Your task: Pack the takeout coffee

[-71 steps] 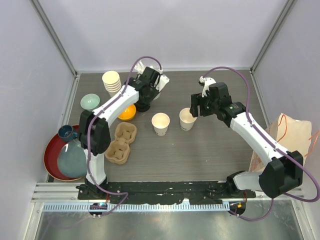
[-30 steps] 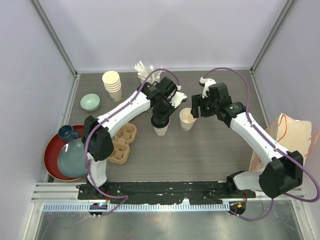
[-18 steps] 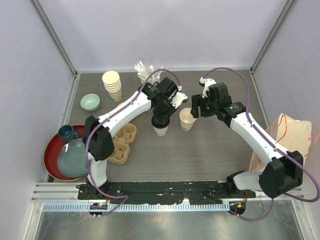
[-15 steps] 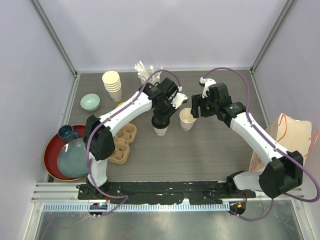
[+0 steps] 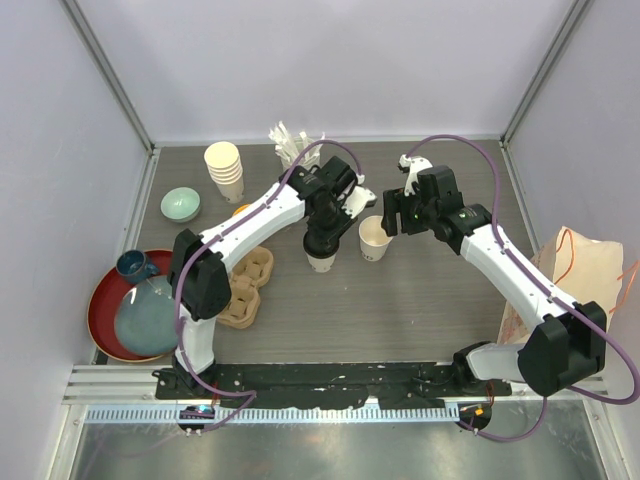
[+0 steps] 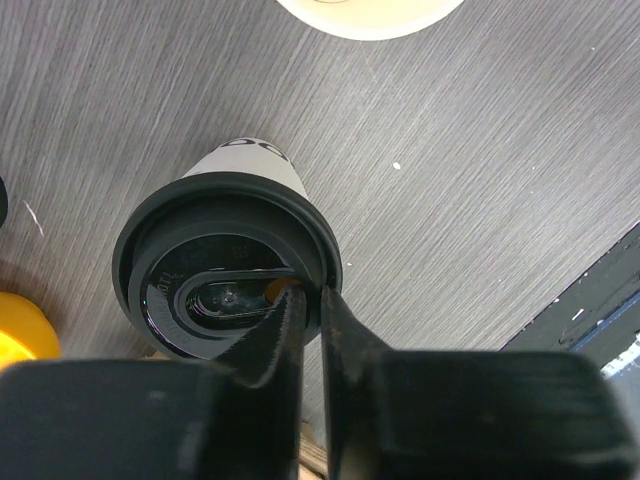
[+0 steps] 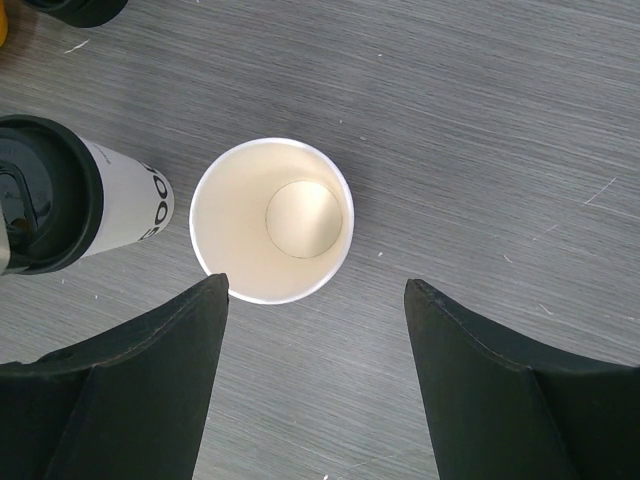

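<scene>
- Two things are undone at the near end. The hollows that show in the cardboard carrier (image 5: pixel 245 285), on the left closest to the arm bases, hold nothing. The paper bag (image 5: pixel 580 265) lies at the right edge, well apart from both cups. I judge that no coffee is packed yet.
- One cup has its cap. The capped cup (image 5: pixel 320 263) stands upright on the table just right of the carrier, and its black lid (image 6: pixel 225 265) looks level as far as the left wrist view shows.
- The left gripper (image 6: pixel 312 310) is on that lid, its fingers drawn almost together and pinching the lid's rim.
- Just beside it to the right, not touching, the open cup (image 7: pixel 270 220) stands upright, empty and without a lid. It needs a lid, and then both cups need placing.
- The right gripper (image 7: pixel 315 283) hangs over the open cup with its fingers spread wide, holding nothing.
- Black print runs along the capped cup's white wall. Only "OO" can be read, and the lid hides the rest. The raised marks on the lid are too small to read.
- Farthest back on the left stands the stack of cream cups (image 5: pixel 223 160).
</scene>
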### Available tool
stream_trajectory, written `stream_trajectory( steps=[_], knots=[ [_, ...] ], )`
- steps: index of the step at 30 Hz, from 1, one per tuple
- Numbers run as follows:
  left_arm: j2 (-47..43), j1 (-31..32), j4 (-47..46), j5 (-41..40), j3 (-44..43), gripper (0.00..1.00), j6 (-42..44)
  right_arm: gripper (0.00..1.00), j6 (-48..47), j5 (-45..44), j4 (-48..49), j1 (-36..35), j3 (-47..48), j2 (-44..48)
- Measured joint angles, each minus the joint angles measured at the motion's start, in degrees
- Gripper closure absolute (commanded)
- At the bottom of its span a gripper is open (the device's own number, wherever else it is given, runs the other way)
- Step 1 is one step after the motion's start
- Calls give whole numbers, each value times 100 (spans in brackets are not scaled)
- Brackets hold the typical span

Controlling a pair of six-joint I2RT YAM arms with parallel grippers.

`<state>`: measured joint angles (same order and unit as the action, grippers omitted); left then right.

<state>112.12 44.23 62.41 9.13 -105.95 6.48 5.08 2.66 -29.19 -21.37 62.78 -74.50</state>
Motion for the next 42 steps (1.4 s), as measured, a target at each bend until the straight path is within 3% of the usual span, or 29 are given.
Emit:
stream_trajectory(
  steps=[3,17,19,20,21,22,25,29,33,36,42],
  knots=[
    [0,0,20,9,0,64,15,24,0,2,0,2,0,0],
    [-157,0,221,-50,-409,50,155,24,0,4,-2,0,0,0],
    [-243,0,243,-50,-481,55,153,24,0,7,-2,0,0,0],
    [-310,-13,240,-50,-494,61,149,24,0,20,-2,2,0,0],
    [-385,-46,240,-48,-494,74,138,25,0,33,-2,0,0,0],
    [-481,-79,238,-24,-492,79,127,27,2,59,-4,0,0,0],
    [-837,-334,87,118,-398,85,-20,36,90,166,-52,0,70,-2],
    [-1486,-1060,-352,273,205,88,-389,36,374,348,59,-221,378,-98],
    [-1766,-1731,-807,400,905,87,-894,35,409,302,273,-1012,811,-496],
    [-1707,-1899,-1023,586,1333,80,-1178,35,415,387,382,-1419,1056,-938],
    [-1558,-1860,-1296,1038,1690,78,-1523,35,442,459,372,-1504,1191,-1663]
  ],
)
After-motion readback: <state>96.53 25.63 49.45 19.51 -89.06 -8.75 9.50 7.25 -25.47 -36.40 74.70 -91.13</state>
